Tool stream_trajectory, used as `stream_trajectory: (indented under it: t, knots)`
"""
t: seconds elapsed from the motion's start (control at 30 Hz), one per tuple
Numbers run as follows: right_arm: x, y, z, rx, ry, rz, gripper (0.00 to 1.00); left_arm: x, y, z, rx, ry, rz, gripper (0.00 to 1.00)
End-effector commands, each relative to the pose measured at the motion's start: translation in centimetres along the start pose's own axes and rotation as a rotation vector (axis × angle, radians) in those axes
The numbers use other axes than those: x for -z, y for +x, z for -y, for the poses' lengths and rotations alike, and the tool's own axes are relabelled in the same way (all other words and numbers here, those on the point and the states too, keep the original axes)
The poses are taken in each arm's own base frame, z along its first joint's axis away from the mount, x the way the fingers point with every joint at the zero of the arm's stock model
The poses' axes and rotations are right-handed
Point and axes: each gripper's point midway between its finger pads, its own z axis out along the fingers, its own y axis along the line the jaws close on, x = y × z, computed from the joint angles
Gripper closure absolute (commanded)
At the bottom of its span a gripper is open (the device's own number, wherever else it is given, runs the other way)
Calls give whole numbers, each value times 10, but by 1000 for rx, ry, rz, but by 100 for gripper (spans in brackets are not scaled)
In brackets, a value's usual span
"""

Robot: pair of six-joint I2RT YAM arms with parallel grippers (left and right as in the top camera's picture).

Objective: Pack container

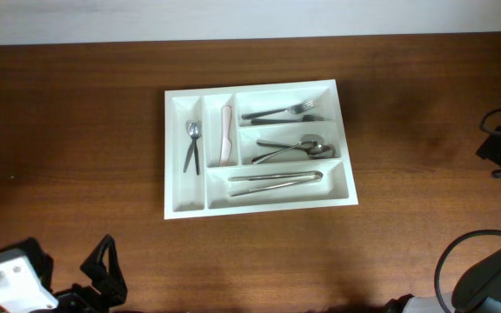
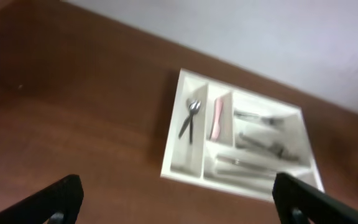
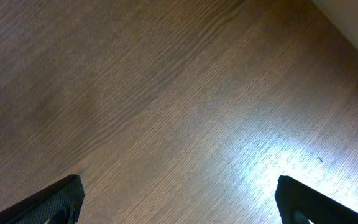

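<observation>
The left gripper [image 2: 176, 190] is held wide open. Its two black fingers [image 2: 64, 199] are seen only at the lower corners of the left wrist view, and nothing is gripped between them. It is poised over the front left part of the table [image 1: 76, 130].

The right gripper [image 3: 178, 190] is likewise spread wide and empty. Only bare wood grain and a bright patch of glare are seen between its fingertips [image 3: 67, 196].

The tray [image 1: 176, 193] is laid flat near the middle of the table, a little towards the far side and well apart from both grippers. In the left wrist view it is seen ahead of the fingers, somewhat blurred. Two narrow upright compartments are set at its left, and three long ones are stacked at its right, the nearest of these running under the second narrow one.

A small spoon [image 1: 192, 130] is lodged in the leftmost compartment, with a second slim piece beside it, so that a narrow V is formed. A pale pinkish utensil [image 1: 226, 135] is laid in the second narrow compartment. Forks [image 1: 281, 112] are held in the far long compartment and spoons [image 1: 303, 148] in the middle one. Long metal pieces [image 1: 275, 181] are laid in the nearest one; whether they are tongs or knives cannot be told.
</observation>
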Motion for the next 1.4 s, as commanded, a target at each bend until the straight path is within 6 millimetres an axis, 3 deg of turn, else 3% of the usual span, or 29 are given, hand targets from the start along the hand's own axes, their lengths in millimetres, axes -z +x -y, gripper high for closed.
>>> stream_trajectory:
  t: [0.0, 0.13, 0.27, 0.37, 0.53, 0.6, 0.8, 1.17, 1.27, 1.37]
  knots:
    - [0, -1, 5, -5, 18, 5, 1, -32, 22, -9, 39, -37, -36, 1]
    - [0, -1, 5, -5, 18, 5, 1, -86, 67, -17, 141, -80, -158, 1]
    - [0, -1, 5, -5, 18, 5, 1, -113, 119, -33, 135, -143, -316, 1]
    - [0, -1, 5, -5, 18, 5, 1, -123, 141, -57, 106, -256, -350, 1]
    - [0, -1, 5, -5, 18, 5, 1, -127, 176, -74, 84, -323, -447, 1]
    - [0, -1, 5, -5, 18, 5, 1, -132, 173, -76, 82, -329, -425, 1]
    - [0, -1, 5, -5, 18, 5, 1, -147, 143, -68, 98, -299, -278, 1]
    - [0, -1, 5, -5, 18, 5, 1, -158, 97, -65, 140, -266, -5, 1]
    - [0, -1, 5, -5, 18, 5, 1, -158, 94, -57, 167, -185, 68, 1]
    - [0, -1, 5, -5, 18, 5, 1, -154, 103, -56, 173, -145, 72, 1]
